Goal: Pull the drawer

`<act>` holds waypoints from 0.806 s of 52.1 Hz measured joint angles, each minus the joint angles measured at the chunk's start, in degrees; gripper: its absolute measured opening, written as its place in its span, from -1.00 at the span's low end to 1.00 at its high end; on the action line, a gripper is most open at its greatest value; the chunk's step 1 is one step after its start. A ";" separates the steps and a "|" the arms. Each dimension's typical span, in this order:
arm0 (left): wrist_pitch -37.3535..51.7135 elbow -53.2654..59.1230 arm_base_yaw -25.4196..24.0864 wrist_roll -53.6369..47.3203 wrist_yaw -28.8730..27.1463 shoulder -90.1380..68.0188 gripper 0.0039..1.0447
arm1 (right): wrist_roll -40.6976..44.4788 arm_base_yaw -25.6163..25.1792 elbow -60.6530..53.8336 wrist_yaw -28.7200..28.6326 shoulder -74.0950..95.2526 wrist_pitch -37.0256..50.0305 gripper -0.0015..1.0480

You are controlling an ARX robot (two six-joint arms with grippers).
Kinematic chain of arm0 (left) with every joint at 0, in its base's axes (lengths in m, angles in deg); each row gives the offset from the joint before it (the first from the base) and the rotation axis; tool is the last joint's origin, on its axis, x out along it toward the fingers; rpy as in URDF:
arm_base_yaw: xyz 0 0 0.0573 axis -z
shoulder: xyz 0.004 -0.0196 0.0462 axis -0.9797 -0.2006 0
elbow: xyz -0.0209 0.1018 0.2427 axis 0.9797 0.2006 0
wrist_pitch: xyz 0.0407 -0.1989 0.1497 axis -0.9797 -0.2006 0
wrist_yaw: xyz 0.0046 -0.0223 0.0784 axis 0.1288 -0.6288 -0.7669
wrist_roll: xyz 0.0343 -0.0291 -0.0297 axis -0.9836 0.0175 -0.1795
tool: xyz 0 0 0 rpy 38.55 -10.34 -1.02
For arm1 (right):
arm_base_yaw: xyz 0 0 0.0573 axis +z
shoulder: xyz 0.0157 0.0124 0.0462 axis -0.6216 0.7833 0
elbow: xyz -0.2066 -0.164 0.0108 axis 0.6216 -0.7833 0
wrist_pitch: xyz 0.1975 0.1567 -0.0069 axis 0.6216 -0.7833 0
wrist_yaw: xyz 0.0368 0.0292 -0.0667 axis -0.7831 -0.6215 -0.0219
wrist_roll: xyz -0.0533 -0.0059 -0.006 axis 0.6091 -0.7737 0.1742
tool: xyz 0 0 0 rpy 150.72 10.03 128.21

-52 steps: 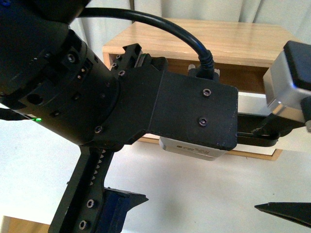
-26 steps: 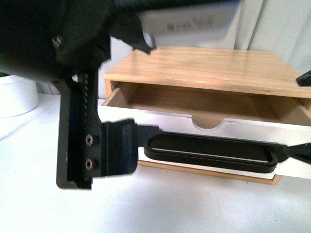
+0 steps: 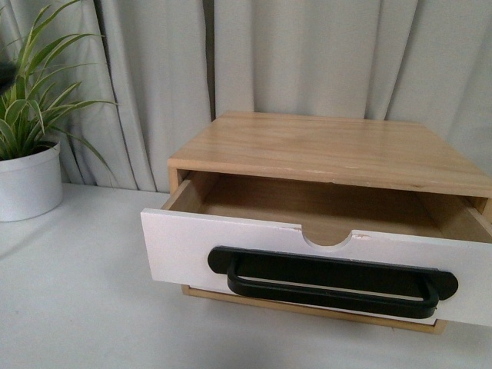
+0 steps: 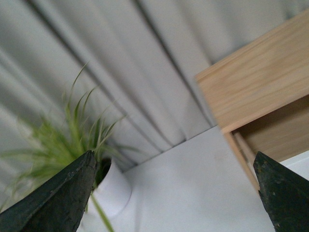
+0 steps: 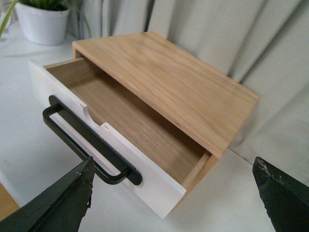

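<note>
The wide white-fronted drawer stands partly drawn out of the light wooden cabinet. Its front carries a long black bar handle below a semicircular notch. The front view gives most of that face at a slight angle, its right end cut off, with the white table, the grey pleated curtain and a green spiky plant in a round white pot. The grippers show in their own wrist views, with just a dark blurred bit of the left one at the left edge of the front view.

The right gripper hangs above the drawer, clear of it, with the right end of the handle nearest to it. Its dark fingers are spread wide apart with nothing between them. Below and ahead of this gripper the drawer's bare light-wood floor and side wall lie open to sight, far more fully than from the front. The cabinet top runs on beyond, and the pot sits well past the drawer's far end.

The left gripper is also spread wide, fingers holding nothing and touching nothing. Ahead of it are the plant, the pot and the curtain folds, with the table beneath. The cabinet's near corner lies off toward one finger. Of the drawer this view catches only a sliver of the white front and a strip of the wooden side.
</note>
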 joint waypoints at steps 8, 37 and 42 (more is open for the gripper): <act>-0.68 8.90 -7.21 15.78 -7.80 6.71 0.89 | -6.32 -1.95 -1.75 0.07 -4.44 0.09 0.83; -5.79 16.26 -16.61 33.79 10.97 18.10 -0.59 | -19.65 1.16 -16.26 25.35 -14.29 10.99 -0.74; -7.08 17.55 -21.49 34.10 15.61 20.76 -0.93 | -19.74 1.16 -17.70 25.35 -15.80 11.13 -0.97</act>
